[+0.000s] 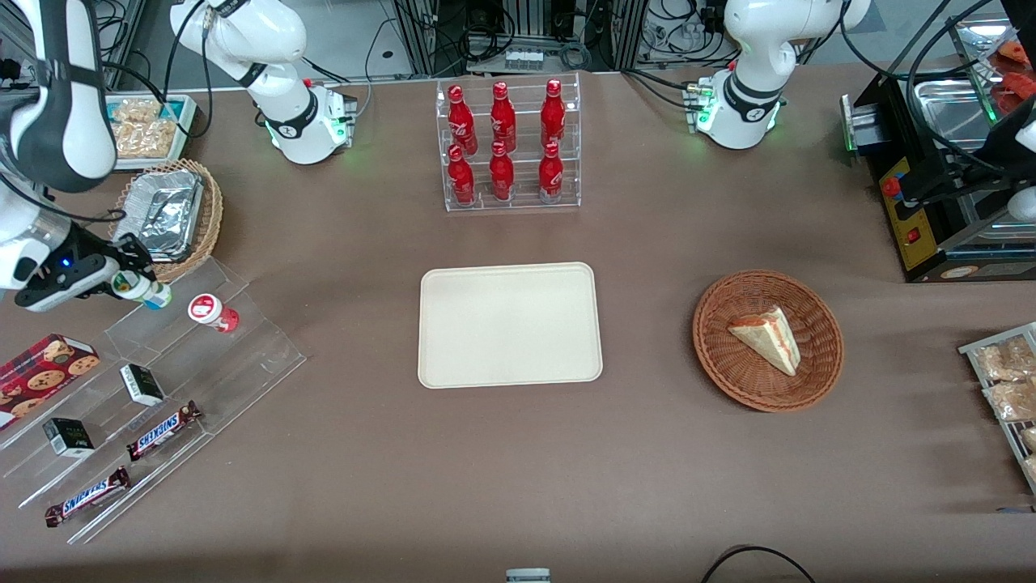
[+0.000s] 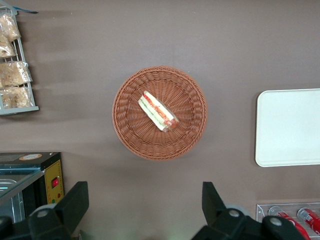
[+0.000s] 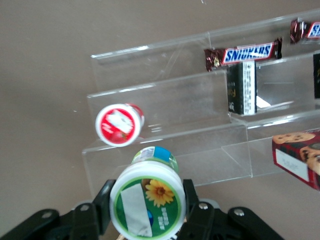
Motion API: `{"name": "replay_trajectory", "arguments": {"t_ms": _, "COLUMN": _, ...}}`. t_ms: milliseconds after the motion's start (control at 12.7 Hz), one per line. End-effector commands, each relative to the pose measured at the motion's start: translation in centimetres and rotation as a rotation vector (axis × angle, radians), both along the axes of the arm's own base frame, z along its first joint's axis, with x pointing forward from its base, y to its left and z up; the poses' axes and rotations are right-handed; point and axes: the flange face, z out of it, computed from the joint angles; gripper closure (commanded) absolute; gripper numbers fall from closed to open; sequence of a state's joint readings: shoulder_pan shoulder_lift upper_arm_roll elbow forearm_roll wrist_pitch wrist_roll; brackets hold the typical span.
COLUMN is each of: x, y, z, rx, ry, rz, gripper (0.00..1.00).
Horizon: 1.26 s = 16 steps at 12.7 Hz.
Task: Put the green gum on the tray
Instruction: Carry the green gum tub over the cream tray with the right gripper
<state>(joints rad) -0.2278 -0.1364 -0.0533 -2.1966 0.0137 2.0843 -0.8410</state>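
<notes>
Right wrist view: gripper (image 3: 148,207) clamped on the green gum (image 3: 148,202), one finger each side of the bottle, lid facing the camera. Red gum (image 3: 119,124) sits just beside it on the clear stepped rack (image 3: 165,100); a dark box (image 3: 242,88) on the same step, Snickers on another. Front view: gripper (image 1: 133,279) holds gum (image 1: 144,290) above the rack's top step, at the working arm's end. Tray (image 1: 510,325) mid-table, well apart, bare.

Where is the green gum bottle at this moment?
The green gum is held in the gripper, shut on it, above the clear stepped shelf at the working arm's end of the table, beside the red-lidded bottle, not yet on the tray.
</notes>
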Motion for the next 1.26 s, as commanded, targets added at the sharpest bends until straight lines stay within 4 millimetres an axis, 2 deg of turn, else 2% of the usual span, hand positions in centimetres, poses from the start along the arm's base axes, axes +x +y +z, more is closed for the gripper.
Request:
{"name": "replay_trajectory", "arguments": {"t_ms": 0, "x": 0.8, "y": 3.7, "z": 3.9, "rx": 0.014, "ry": 0.003, "rz": 0.013, "gripper": 1.00}}
{"name": "replay_trajectory", "arguments": {"t_ms": 79, "x": 1.3, "y": 5.6, "z": 4.5, "rx": 0.034, "ry": 0.025, "rz": -0.003, "gripper": 1.00}}
{"name": "replay_trajectory", "arguments": {"t_ms": 316, "x": 2.6, "y": 15.0, "z": 6.5, "rx": 0.040, "ry": 0.018, "rz": -0.046, "gripper": 1.00}}
{"name": "replay_trajectory", "arguments": {"t_ms": 632, "x": 2.3, "y": 27.4, "z": 6.1, "rx": 0.040, "ry": 0.038, "rz": -0.176, "gripper": 1.00}}
{"name": "replay_trajectory", "arguments": {"t_ms": 711, "x": 2.3, "y": 30.4, "z": 5.8, "rx": 0.038, "ry": 0.046, "rz": -0.222, "gripper": 1.00}}
{"name": "replay_trajectory", "arguments": {"t_ms": 1026, "x": 1.8, "y": 40.0, "z": 3.2, "rx": 0.058, "ry": 0.079, "rz": -0.363, "gripper": 1.00}}
{"name": "replay_trajectory", "arguments": {"t_ms": 1184, "x": 1.5, "y": 45.4, "z": 0.7, "rx": 0.063, "ry": 0.071, "rz": -0.419, "gripper": 1.00}}
